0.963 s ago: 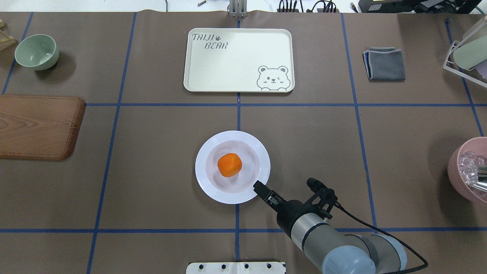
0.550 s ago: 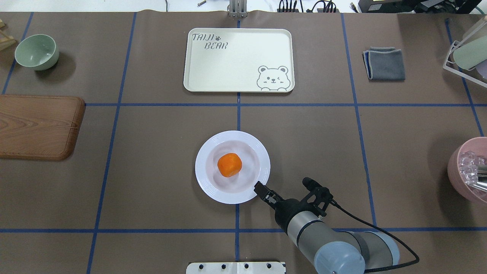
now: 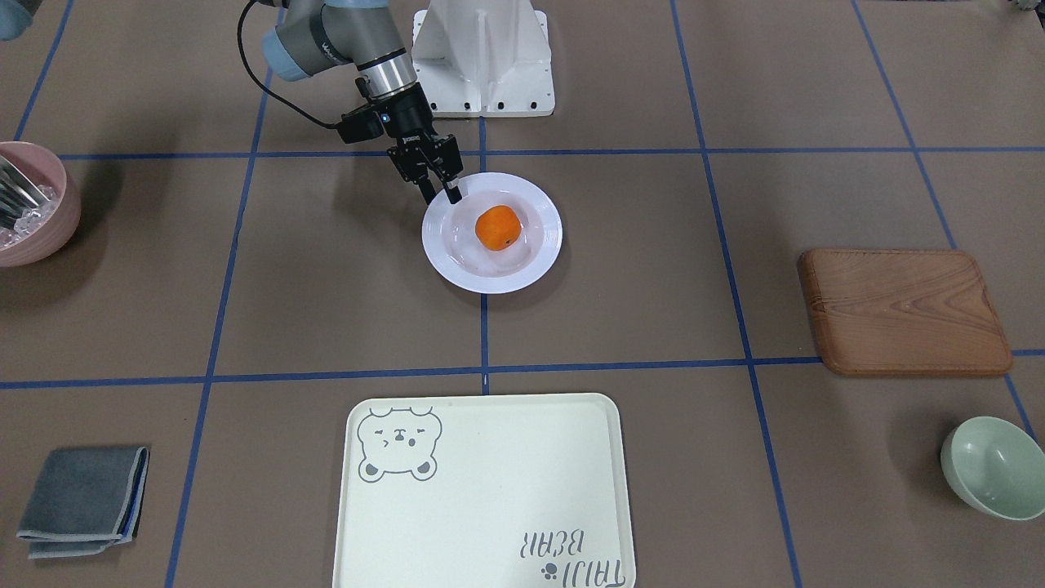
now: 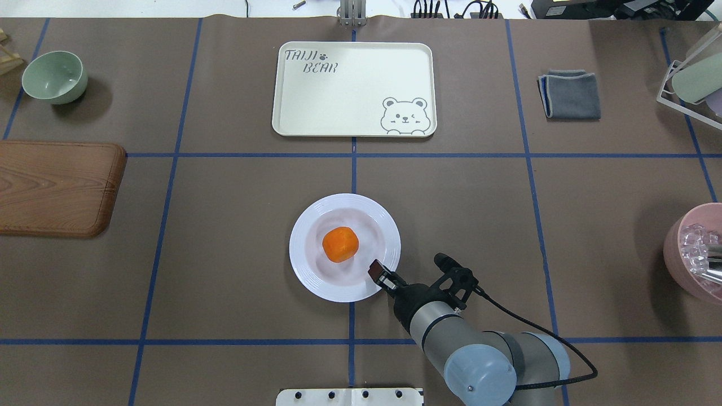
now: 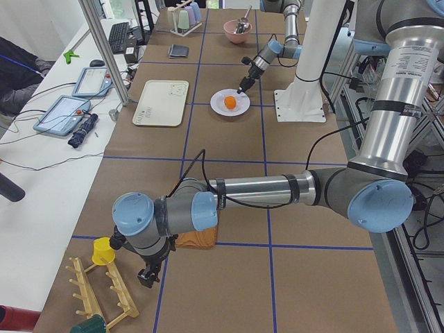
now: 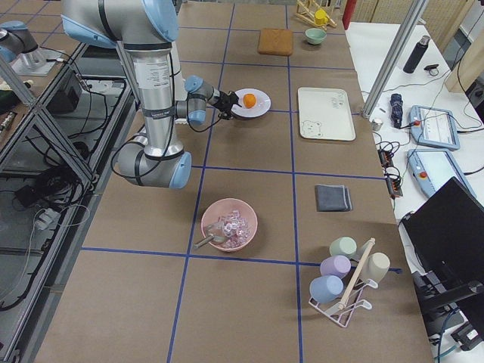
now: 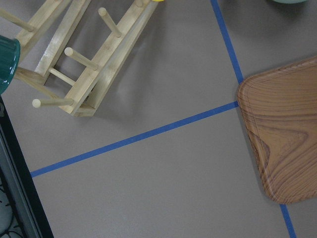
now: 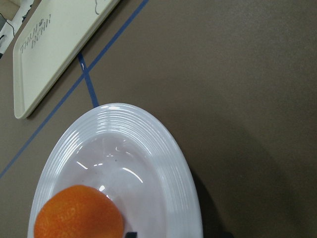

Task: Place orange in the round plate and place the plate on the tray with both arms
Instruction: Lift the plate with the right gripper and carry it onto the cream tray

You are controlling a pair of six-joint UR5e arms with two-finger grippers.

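The orange (image 4: 340,244) lies in the sunken centre of the round white plate (image 4: 302,248) at mid-table, apart from the cream bear tray (image 4: 350,90) at the far side. My right gripper (image 4: 376,272) is open at the plate's near right rim (image 3: 539,253). In the front-facing view one of its fingers (image 3: 453,194) is over the rim and the other stands outside it. The right wrist view shows orange (image 8: 79,213), ridged rim (image 8: 168,163) and tray corner (image 8: 54,54). My left gripper (image 5: 147,277) hangs far off at the table's left end; I cannot tell its state.
A wooden board (image 4: 56,189) and green bowl (image 4: 54,76) are on the left. A grey cloth (image 4: 569,94), a cup rack (image 4: 694,79) and a pink bowl (image 4: 696,251) are on the right. A wooden peg rack (image 7: 84,64) lies under the left wrist.
My right arm has slid left and a little forward, bringing the gripper further over the plate's rim. Plate and orange have not moved.
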